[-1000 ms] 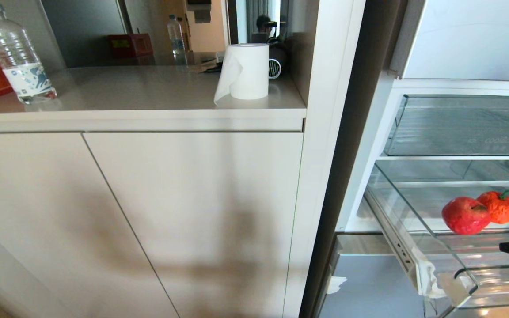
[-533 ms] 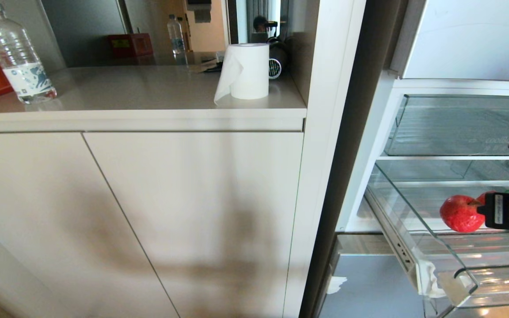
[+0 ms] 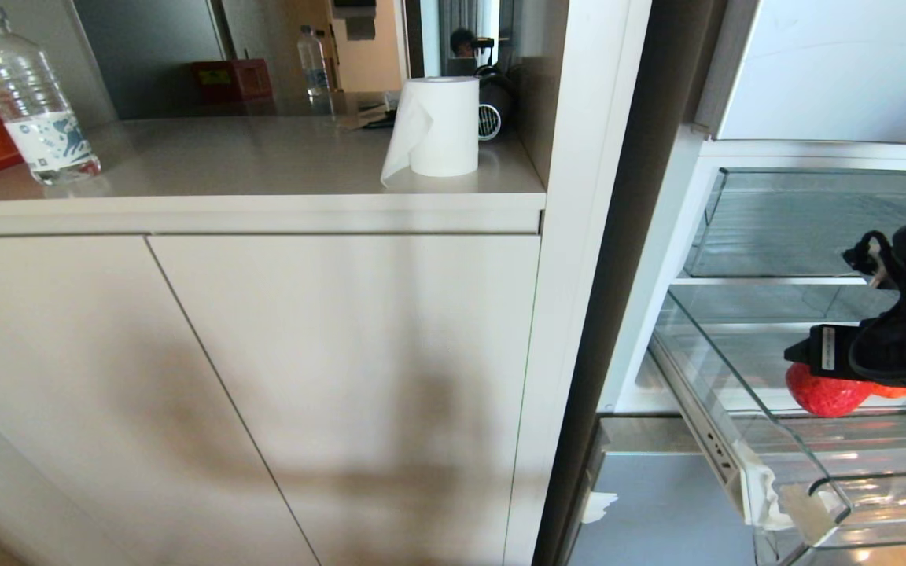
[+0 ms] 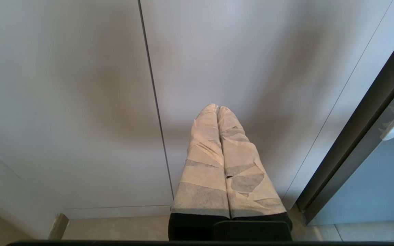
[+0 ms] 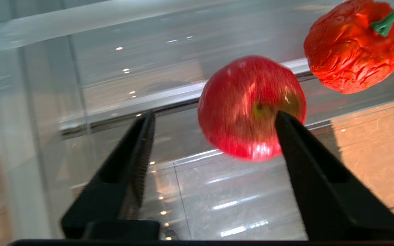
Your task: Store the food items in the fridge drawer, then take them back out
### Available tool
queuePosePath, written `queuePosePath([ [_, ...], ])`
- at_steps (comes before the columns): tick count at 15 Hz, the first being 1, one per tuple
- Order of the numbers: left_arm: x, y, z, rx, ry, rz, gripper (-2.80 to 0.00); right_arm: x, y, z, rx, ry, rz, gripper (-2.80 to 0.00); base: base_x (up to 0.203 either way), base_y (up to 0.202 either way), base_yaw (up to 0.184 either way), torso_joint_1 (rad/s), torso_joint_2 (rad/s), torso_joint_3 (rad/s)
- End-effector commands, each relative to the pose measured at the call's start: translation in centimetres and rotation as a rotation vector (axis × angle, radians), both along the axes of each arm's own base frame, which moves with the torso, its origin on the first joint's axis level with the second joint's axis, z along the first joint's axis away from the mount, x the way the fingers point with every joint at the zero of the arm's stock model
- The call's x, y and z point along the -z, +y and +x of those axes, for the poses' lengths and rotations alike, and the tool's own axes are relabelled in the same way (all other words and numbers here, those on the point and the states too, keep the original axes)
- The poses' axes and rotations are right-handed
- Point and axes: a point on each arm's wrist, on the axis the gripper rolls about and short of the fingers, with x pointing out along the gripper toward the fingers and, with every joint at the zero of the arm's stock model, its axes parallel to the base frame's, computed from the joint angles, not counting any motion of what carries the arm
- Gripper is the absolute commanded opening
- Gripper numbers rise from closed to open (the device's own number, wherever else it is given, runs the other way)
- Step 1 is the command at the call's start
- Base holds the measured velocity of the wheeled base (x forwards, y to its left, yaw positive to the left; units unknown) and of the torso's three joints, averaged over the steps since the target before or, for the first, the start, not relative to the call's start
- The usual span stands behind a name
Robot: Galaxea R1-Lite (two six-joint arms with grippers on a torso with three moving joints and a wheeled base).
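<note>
Two food items lie in the pulled-out clear fridge drawer [image 3: 697,358]: a smooth red apple [image 3: 821,398] and behind it a wrinkled orange-red piece [image 3: 892,391] with a green stem. My right gripper [image 3: 819,354] hangs just over them, partly hiding both. In the right wrist view the right gripper [image 5: 214,114] is open. The apple [image 5: 245,109] sits just past the fingertips, and one finger overlaps its edge. The wrinkled piece [image 5: 351,51] lies further off to that side on the drawer floor [image 5: 217,194]. My left gripper [image 4: 217,108] is shut and empty, parked facing the cabinet doors.
Left of the fridge stands a white cabinet [image 3: 303,377] whose counter holds a water bottle [image 3: 28,102] and a paper roll [image 3: 441,126]. A glass shelf [image 3: 807,236] sits close above the drawer. The drawer's clear front [image 3: 878,503] juts out below.
My right arm has come up from the lower right edge and moved left over the food. It now covers the tops of the apple and the wrinkled piece.
</note>
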Motion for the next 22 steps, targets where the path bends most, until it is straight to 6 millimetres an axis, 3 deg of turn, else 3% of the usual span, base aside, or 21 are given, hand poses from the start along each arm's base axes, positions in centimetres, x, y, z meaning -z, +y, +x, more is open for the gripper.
queuePosePath([
  [1, 0.0, 0.0, 0.0, 0.0, 0.001, -0.001, -2.8, 0.8, -0.3, 0.9, 0.013, 0.023, 0.001, 0.0, 0.0, 0.0, 0.0, 0.0, 0.0, 0.0],
  [5, 0.0, 0.0, 0.0, 0.0, 0.001, 0.001, -2.8, 0.8, -1.6, 1.4, 0.054, -0.007, -0.003, 0.0, 0.0, 0.0, 0.0, 0.0, 0.0, 0.0],
  [22, 0.0, 0.0, 0.0, 0.0, 0.001, 0.001, -2.8, 3.5, -2.7, 2.6, 0.073, 0.039, 0.021, 0.0, 0.0, 0.0, 0.0, 0.0, 0.0, 0.0],
])
